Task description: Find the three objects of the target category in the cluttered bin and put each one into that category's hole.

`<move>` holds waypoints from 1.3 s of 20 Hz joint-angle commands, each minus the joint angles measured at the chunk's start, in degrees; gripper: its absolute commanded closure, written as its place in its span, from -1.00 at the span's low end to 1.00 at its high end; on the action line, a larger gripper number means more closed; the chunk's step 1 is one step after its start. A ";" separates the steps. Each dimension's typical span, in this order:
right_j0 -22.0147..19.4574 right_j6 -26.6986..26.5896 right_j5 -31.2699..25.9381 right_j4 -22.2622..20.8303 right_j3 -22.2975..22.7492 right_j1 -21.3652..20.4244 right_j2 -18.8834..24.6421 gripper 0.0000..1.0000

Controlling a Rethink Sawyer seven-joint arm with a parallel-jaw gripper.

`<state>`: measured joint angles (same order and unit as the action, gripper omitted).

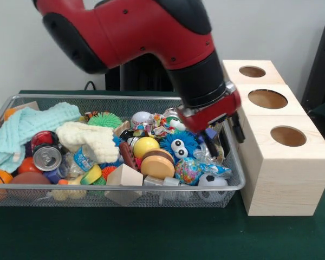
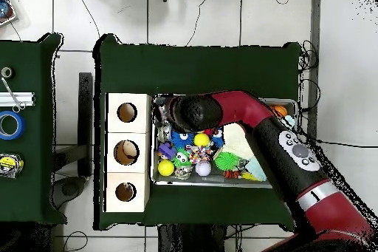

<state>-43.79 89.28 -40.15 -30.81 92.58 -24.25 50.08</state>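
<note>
The wire mesh bin (image 1: 124,98) sits on the green table, crammed with toys, balls and cloths; it also shows in the overhead view (image 2: 221,183). Three pale wood cubes stand against its right end. The smallest hole (image 1: 252,71) is in the farthest cube, and in the overhead view (image 2: 125,191) it is in the cube nearest the robot. My gripper (image 1: 223,137) hangs over the bin's right end, next to the cubes, with its dark fingers (image 1: 236,129) apart and nothing visibly between them. In the overhead view the wrist (image 2: 184,112) hides the gripper.
In the bin lie a blue furry toy with eyes (image 1: 179,145), a yellow ball (image 1: 145,146), a wooden disc (image 1: 157,166), a small soccer ball (image 1: 212,181), a soda can (image 1: 47,157) and a mint cloth (image 1: 27,127). Two wider holes (image 1: 267,98) (image 1: 288,136) are nearer the camera.
</note>
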 commanded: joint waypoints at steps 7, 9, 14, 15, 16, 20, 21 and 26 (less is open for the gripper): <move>0.13 -10.81 6.12 -6.44 3.41 6.12 1.14 -1.00; -0.31 -10.83 6.27 -6.96 4.18 5.29 0.74 -1.00; -1.33 -10.13 5.38 -7.13 5.77 2.66 0.13 -1.00; -1.46 -10.12 4.38 -6.53 5.73 1.91 0.31 -1.00; -1.58 -9.79 3.83 -6.12 5.91 1.18 0.29 -1.00; -2.66 -9.19 1.18 -4.32 7.28 -3.12 0.95 -1.00; -2.99 -9.17 0.86 -4.06 7.50 -3.45 1.03 -1.00; -4.28 -9.03 -1.90 -2.28 8.54 -7.09 1.56 -1.00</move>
<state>-45.41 89.28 -36.34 -31.13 98.18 -26.56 52.32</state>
